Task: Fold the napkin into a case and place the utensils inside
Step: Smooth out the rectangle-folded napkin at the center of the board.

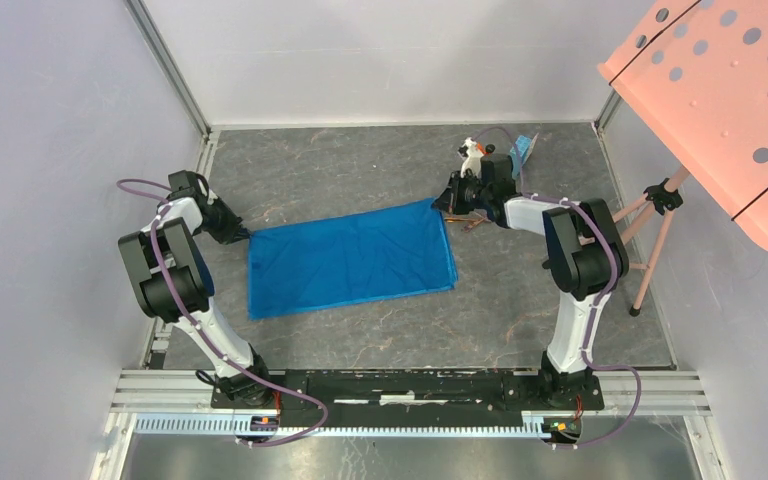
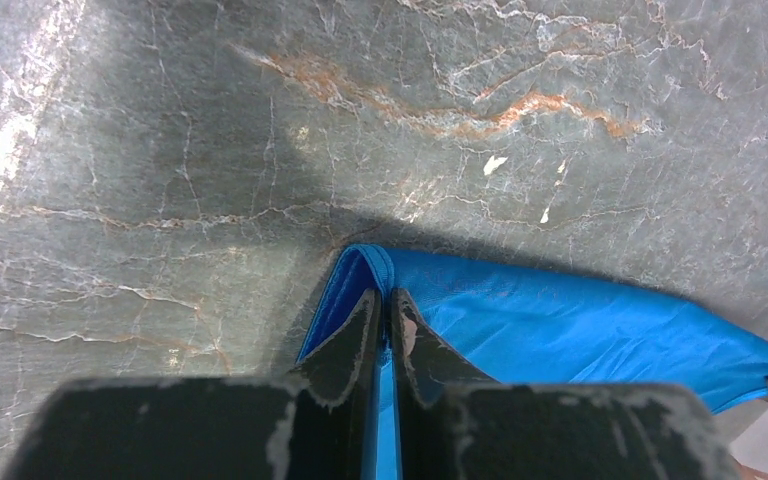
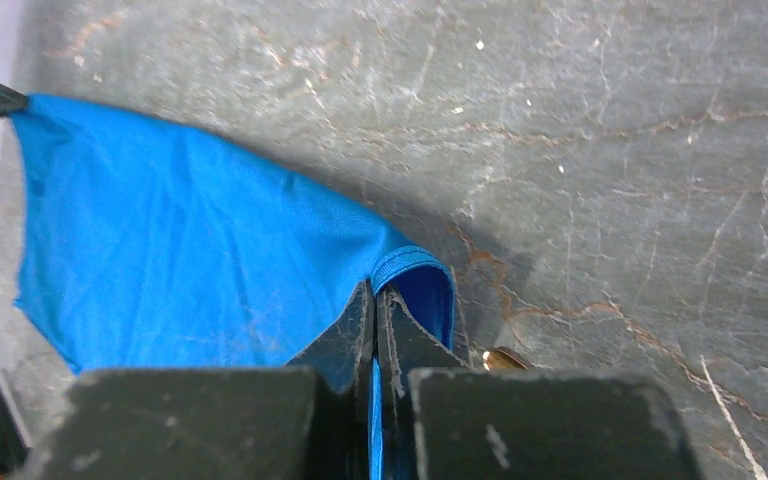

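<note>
Overhead, a bright blue, faintly shiny thin cloth napkin (image 1: pixel 350 262) lies folded in half on the grey marble-patterned desk (image 1: pixel 520 310) between the two arms, with each gripper pinching one of its far corners. The left gripper (image 2: pixel 384 300) is closed on the hemmed far-left corner. The right gripper (image 3: pixel 375 292) is clamped on the far-right one, and in both wrist views cloth runs down between the fingers.

The fabric looks light, limp and a little slippery. It should sag when lifted, hold no crease unaided, and probably slide out of a shallow pinch. The stitched hem at the corners therefore seems the surest hold, with both corners carried together to keep the edge taut.

Only the top view shows the whole sheet, its wrinkles, and the thin copper-gold metal utensils (image 1: pixel 472 222) lying on the desk just beside the right gripper. The wrist views alone show how deep the hem sits in each grip, and the right wrist catches just a glint of one utensil beside its finger.
</note>
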`<action>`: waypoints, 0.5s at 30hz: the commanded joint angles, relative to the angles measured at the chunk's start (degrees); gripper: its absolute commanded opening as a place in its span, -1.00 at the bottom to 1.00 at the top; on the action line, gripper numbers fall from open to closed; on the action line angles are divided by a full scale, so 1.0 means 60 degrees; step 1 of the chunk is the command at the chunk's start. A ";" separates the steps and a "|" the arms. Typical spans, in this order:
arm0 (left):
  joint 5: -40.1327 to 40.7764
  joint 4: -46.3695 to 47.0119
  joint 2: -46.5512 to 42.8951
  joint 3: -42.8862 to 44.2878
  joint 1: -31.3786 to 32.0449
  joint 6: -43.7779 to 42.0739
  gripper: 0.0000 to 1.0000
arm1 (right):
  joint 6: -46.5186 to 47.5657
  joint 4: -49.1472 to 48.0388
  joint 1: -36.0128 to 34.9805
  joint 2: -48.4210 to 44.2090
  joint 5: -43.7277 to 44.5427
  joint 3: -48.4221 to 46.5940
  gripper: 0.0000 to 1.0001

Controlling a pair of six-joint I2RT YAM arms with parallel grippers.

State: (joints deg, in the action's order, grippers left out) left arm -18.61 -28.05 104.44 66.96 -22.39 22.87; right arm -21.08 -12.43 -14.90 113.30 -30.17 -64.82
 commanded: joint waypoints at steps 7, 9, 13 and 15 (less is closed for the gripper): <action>-0.0254 0.0307 0.0038 0.0056 -0.0093 0.0084 -0.78 | -0.2198 -0.2568 0.0363 -0.0639 -0.1096 0.0460 -0.94; -0.0266 0.0300 0.0042 0.0061 -0.0095 0.0099 -0.81 | -0.2208 -0.2870 0.0360 -0.0272 -0.1052 0.0258 -0.90; -0.0355 0.0311 0.0054 0.0061 -0.0103 0.0113 -0.84 | -0.3014 -0.3761 0.0474 0.0710 -0.1296 -0.0261 -1.00; -0.0328 0.0311 0.0054 0.0061 -0.0096 0.0114 -0.84 | -0.4028 -0.5021 0.0535 0.1092 -0.1335 -0.0175 -1.00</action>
State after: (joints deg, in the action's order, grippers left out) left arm -19.51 -27.66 104.44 66.96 -22.44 22.87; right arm -35.66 -29.06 -12.60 115.55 -36.40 -64.47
